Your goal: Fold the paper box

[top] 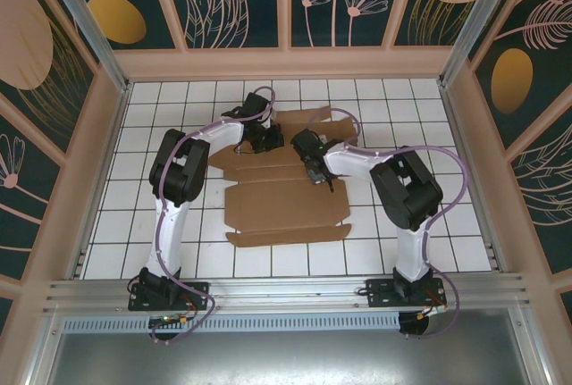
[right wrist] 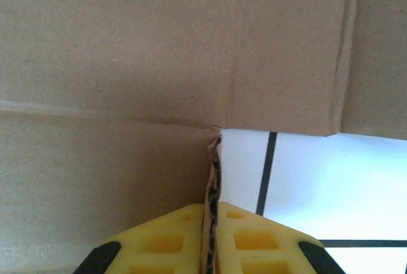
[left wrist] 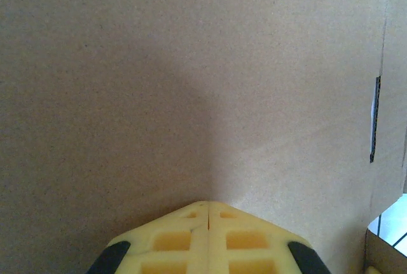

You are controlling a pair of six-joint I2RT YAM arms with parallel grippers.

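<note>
Paper box: the paper box (top: 284,206) is a plain brown cardboard sheet, die-cut with flaps and fold lines, lying mostly flat in the middle of the table (top: 161,215) between the two arms.
Surface: matte and finely grained, with pressed creases crossing it; in the right wrist view one crease (right wrist: 95,114) runs side to side across the sheet.
Shape: a long rectangular middle panel, a narrow flap with rounded ends (top: 286,235) on the near side, and more panels stretching away on the far side.
Slot: a thin dark cut (left wrist: 375,118) runs along a fold near the right side of the left wrist view.
Left gripper: the left gripper (top: 261,139) sits over the far left part of the sheet; its yellow fingers (left wrist: 172,239) are pressed together with nothing between them, tips right by the cardboard.
Right gripper: the right gripper (top: 317,173) is at the right edge of the sheet; its yellow fingers (right wrist: 254,242) pinch a raised cardboard edge (right wrist: 212,172), whose corrugated cut face stands upright between them.
Table: white tiles with thin dark grid lines, smooth and flat.
Edges: the sheet's right edge ends just beside the pinched strip, with bare tile beyond it.
Open room: bare tiles ring the sheet on all sides, widest to the left and right, up to the pale frame (top: 465,135) around the table.
</note>
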